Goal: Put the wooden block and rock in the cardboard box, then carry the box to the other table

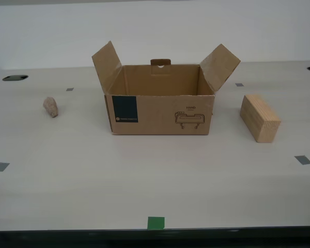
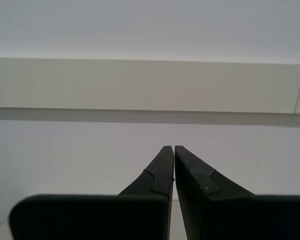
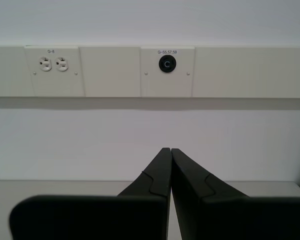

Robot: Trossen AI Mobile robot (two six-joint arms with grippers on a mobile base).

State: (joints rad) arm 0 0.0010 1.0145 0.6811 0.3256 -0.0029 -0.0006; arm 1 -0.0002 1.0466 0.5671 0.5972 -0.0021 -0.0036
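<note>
While our first hand (image 3: 170, 150) and second hand (image 2: 174, 148) are fully closed on nothing, facing the wall, the small pinkish-beige rock (image 1: 50, 107) and pale wooden block (image 1: 259, 118) flank the open brown cardboard box (image 1: 160, 106) on the beige tabletop (image 1: 144, 175); its splayed flaps could snag a descending arm.

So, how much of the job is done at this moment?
Nothing is done yet. The box stands open and looks empty. The rock and the block lie on the table on either side of it. My first gripper and second gripper are shut, holding nothing. Loading and carrying remain.
</note>
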